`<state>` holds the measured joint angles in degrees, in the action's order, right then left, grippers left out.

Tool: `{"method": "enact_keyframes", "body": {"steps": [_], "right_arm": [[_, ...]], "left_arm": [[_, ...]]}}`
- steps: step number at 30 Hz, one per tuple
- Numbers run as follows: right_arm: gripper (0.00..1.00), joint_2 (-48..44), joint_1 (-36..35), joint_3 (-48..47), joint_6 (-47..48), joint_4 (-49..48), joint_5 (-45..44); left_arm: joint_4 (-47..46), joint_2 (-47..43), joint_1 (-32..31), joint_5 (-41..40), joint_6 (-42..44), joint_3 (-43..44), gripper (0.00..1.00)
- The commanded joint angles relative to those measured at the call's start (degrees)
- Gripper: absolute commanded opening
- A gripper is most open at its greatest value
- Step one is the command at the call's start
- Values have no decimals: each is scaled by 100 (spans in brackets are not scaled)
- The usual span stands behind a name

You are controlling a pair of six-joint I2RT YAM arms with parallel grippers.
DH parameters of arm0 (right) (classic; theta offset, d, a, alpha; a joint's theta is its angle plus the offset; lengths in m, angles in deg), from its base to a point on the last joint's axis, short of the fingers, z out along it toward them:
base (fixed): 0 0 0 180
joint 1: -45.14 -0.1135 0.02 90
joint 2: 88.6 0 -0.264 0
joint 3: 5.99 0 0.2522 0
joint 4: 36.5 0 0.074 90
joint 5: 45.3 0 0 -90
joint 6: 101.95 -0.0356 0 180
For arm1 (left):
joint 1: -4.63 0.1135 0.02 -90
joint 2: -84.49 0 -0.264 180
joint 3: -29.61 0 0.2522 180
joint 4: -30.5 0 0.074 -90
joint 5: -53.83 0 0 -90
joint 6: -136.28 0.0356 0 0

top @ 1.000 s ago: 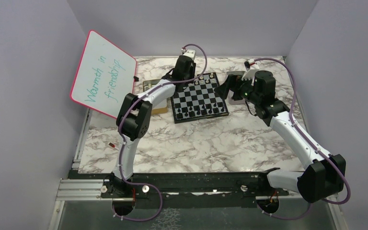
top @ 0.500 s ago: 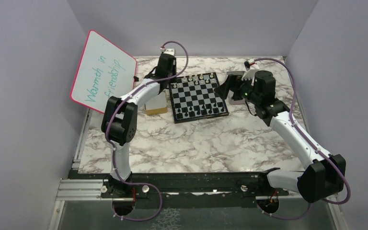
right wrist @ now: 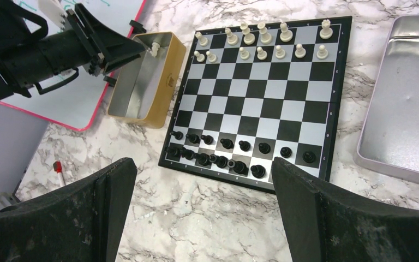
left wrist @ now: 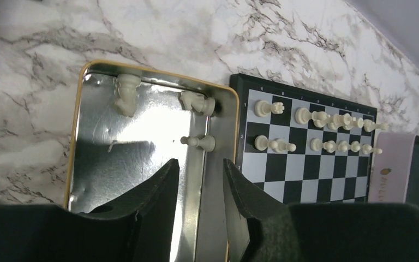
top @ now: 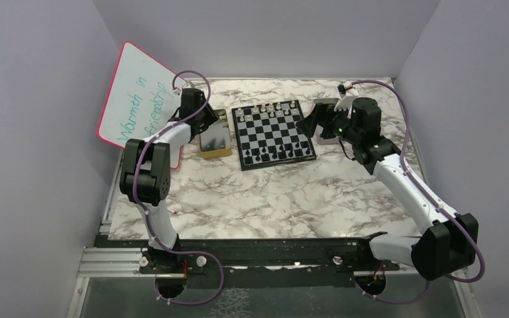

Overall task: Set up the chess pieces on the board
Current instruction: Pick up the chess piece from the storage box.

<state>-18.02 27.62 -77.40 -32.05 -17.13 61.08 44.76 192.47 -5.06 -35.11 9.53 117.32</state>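
Note:
The board (top: pixel 273 134) lies at the back centre of the marble table. White chess pieces (right wrist: pixel 262 41) fill most of its two far rows and black chess pieces (right wrist: pixel 223 155) stand along its two near rows. Three more white pieces (left wrist: pixel 197 102) lie in a gold-rimmed tin (left wrist: pixel 79 136) left of the board (left wrist: pixel 316 164). My left gripper (left wrist: pixel 199 164) hovers over that tin's far left part, open a little, with nothing between its fingers. My right gripper (right wrist: pixel 203 166) hangs wide open and empty above the board's right edge.
A silver metal tray (right wrist: pixel 398 109) sits right of the board. A pink-framed whiteboard (top: pixel 142 103) leans against the left wall behind the gold tin (top: pixel 215 140). A small red marker (right wrist: pixel 58 168) lies on the table to the left.
My left arm has swung left, from above the board's far left corner to over the gold tin. The right arm has not moved.

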Motion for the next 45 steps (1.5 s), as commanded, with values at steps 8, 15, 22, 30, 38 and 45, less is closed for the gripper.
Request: {"method": "enact_keyframes", "body": {"steps": [8, 15, 22, 30, 38, 45], "right_arm": [[100, -131, 20, 66, -38, -168, 76], [100, -146, 20, 58, -21, -172, 41], [100, -115, 23, 43, -21, -190, 52], [100, -72, 20, 54, -29, -225, 78], [100, -70, 20, 49, 14, -189, -29], [100, -28, 20, 43, 23, -173, -52]], "left_arm": [[-1689, -128, 292, 685, -2607, -984, 36], [-1910, 134, 278, 554, -3169, -986, 35], [-2126, 459, 241, 425, -3630, -1090, 33], [-2220, 826, 183, 318, -3889, -1004, 32], [-2229, 1034, 128, 198, -3999, -924, 31], [-2221, 808, 46, -299, -4055, -1118, 30]]}}
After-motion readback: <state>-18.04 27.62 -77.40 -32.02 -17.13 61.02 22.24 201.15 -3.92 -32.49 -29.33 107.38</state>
